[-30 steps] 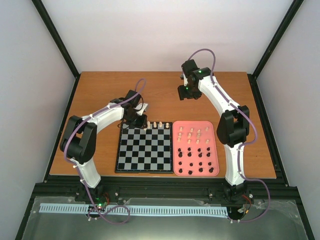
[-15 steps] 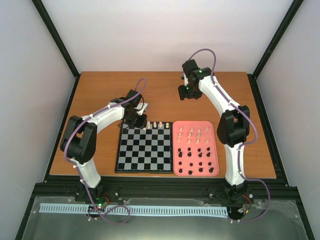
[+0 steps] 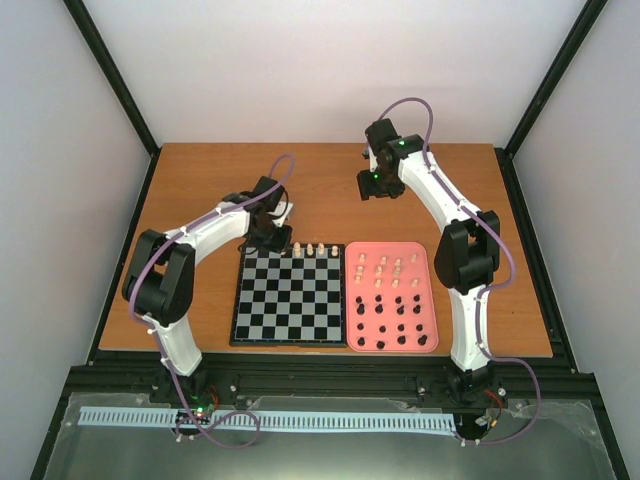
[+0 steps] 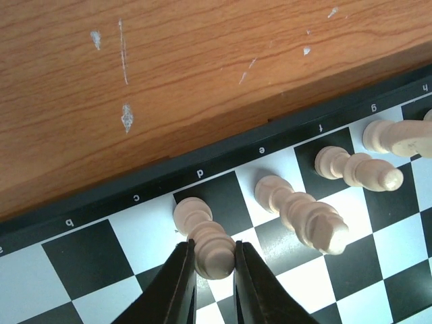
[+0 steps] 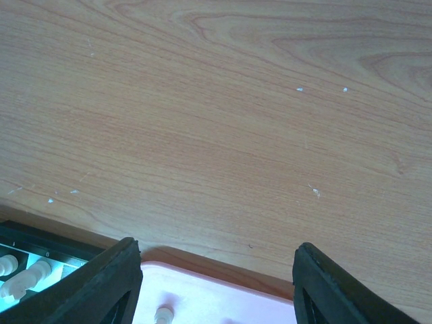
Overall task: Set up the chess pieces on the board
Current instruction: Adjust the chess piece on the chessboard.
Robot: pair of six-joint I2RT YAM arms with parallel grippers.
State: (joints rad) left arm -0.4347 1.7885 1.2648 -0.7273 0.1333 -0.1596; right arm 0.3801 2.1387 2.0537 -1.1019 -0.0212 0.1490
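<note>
The board (image 3: 236, 320) lies flat between the arms. Several cream pieces stand on its far row (image 3: 320, 249). In the left wrist view my left gripper (image 4: 214, 255) is shut on a cream piece (image 4: 202, 233) that stands on the dark square marked d. Its fingers (image 4: 181, 277) touch the piece's head on both sides. More cream pieces (image 4: 300, 212) stand to its right. In the top view the left gripper (image 3: 286, 241) is at the board's far left edge. My right gripper (image 3: 366, 186) is open and empty above bare table beyond the tray; its fingers (image 5: 111, 283) frame the tray's far rim.
A pink tray (image 3: 350, 300) right of the board holds several cream pieces (image 3: 380, 268) at its far end and several black pieces (image 3: 400, 325) at its near end. Its rim shows in the right wrist view (image 5: 223, 304). Black frame posts border the table.
The left wrist has shifted slightly back and left at the board's far edge. The right arm has not moved.
</note>
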